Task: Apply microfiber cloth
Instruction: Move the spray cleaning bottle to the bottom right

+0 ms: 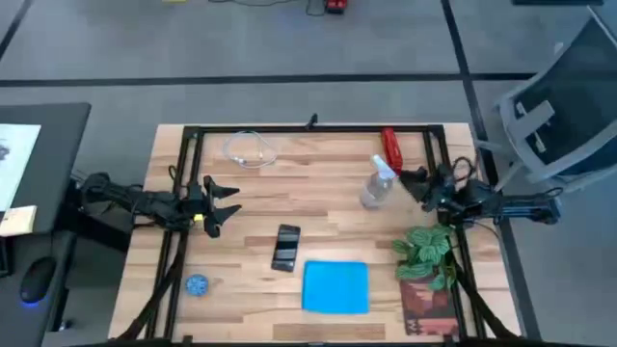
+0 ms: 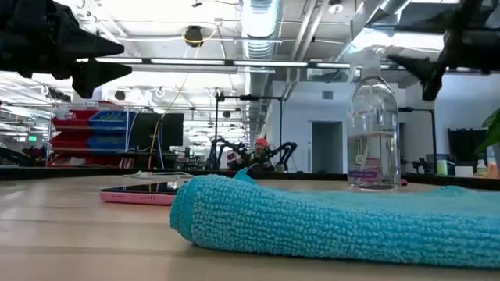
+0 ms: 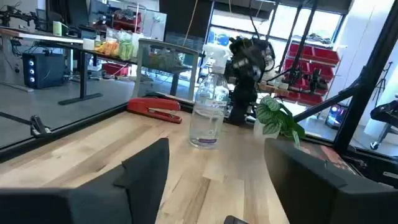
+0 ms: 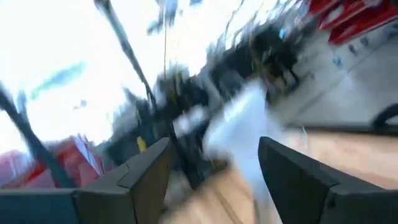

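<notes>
Microfiber cloth (image 1: 335, 287) lies flat and untouched on the tabletop (image 1: 318, 183), well apart from both grippers. Left gripper (image 1: 228, 205) and right gripper (image 1: 413, 182) hover with fingers spread, empty; the task looks barely begun.

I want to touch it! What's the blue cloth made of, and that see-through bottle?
The microfiber cloth looks like soft, fuzzy fabric: tiny loops cover its surface. The bottle looks like clear, shiny plastic, since the room shows through it; it could be glass.
</notes>
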`<state>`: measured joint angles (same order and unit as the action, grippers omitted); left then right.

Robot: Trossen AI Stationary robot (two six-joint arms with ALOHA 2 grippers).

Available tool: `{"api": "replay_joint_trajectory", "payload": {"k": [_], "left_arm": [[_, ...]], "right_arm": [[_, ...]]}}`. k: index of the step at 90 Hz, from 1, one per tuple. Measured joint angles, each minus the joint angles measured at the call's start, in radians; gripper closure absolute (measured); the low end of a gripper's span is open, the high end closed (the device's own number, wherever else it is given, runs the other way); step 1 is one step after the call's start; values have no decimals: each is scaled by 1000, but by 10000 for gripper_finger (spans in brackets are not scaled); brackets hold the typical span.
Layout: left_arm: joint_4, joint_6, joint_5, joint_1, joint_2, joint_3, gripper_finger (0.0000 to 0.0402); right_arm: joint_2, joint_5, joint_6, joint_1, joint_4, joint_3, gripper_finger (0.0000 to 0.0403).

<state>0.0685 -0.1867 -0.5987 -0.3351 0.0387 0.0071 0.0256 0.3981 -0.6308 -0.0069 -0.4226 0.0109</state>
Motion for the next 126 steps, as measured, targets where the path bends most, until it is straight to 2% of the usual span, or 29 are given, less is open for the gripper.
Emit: {"api": "replay_joint_trajectory", "payload": {"k": [12, 24, 36, 56, 63, 76, 82, 90, 114, 126], "left_arm": [[1, 0, 0, 0, 0, 0, 160], [2, 0, 0, 0, 0, 0, 160], [2, 0, 0, 0, 0, 0, 160], [1, 0, 0, 0, 0, 0, 160], [0, 0, 0, 0, 0, 0, 160], [1, 0, 0, 0, 0, 0, 160], [0, 0, 0, 0, 0, 0, 160], [0, 0, 0, 0, 0, 0, 160], [0, 0, 0, 0, 0, 0, 160], [0, 0, 0, 0, 0, 0, 160]], "right_arm": [[1, -97, 25, -4, -32, 18, 176], [10, -124, -2, 3, -13, 83, 176], [69, -185, 67, 30, 168, 236, 176], [308, -186, 117, 66, 682, 558, 176], [404, -200, 171, 71, 745, 611, 176], [558, -325, 284, 105, 763, 642, 176], [625, -326, 292, 133, 808, 679, 176], [708, -278, 258, 191, 948, 750, 176], [980, 116, -34, 345, 1544, 985, 176], [1029, 266, -173, 360, 1640, 1028, 175]]}}
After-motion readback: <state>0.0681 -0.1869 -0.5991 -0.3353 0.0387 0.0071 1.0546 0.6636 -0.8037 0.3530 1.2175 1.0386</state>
